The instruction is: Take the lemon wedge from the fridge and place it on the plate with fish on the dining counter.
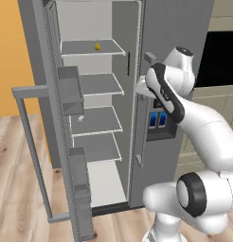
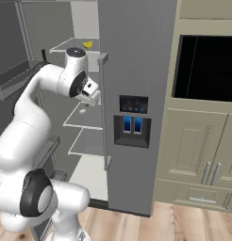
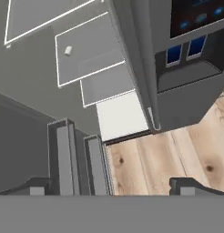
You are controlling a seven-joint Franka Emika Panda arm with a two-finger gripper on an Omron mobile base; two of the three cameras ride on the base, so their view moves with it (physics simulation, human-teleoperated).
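The grey fridge (image 1: 170,28) (image 2: 136,47) stands with its left door (image 1: 71,142) swung open and its right door shut. On the top white shelf lies the tiny yellow lemon wedge (image 1: 97,46) (image 2: 87,44). My gripper (image 1: 141,89) (image 2: 92,98) (image 3: 114,187) hangs in front of the opening beside the right door's edge, well below and to the right of the lemon. It points down toward the lower shelves and floor. Its fingers (image 3: 38,186) are spread wide, open, with nothing between them. The blue plate, the fish and the dining counter are out of view.
A small white object (image 1: 81,118) (image 2: 82,111) (image 3: 68,50) lies on a middle shelf. The open door carries bins (image 1: 71,90) and a long bar handle (image 1: 31,137). A dark dispenser panel (image 2: 133,121) is on the shut door. A dark oven (image 2: 205,68) and beige cabinets (image 2: 203,155) stand to the right.
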